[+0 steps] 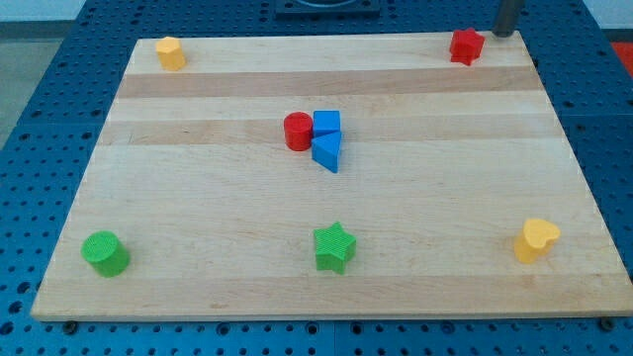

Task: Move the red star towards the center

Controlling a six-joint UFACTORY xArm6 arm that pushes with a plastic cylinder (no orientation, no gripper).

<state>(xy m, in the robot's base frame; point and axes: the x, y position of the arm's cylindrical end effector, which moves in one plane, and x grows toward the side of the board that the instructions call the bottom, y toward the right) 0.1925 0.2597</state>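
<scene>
The red star (466,45) lies near the board's top right corner. My tip (504,33) shows at the view's top right edge, just to the right of the red star and slightly above it, with a small gap between them. Near the board's middle a red cylinder (297,132) touches a blue cube (326,124), with a blue triangle (327,152) right below the cube.
A yellow hexagonal block (171,52) sits at the top left corner. A green cylinder (104,253) is at the bottom left, a green star (334,247) at the bottom middle, and a yellow heart (536,239) at the bottom right. The wooden board (198,198) rests on a blue perforated base.
</scene>
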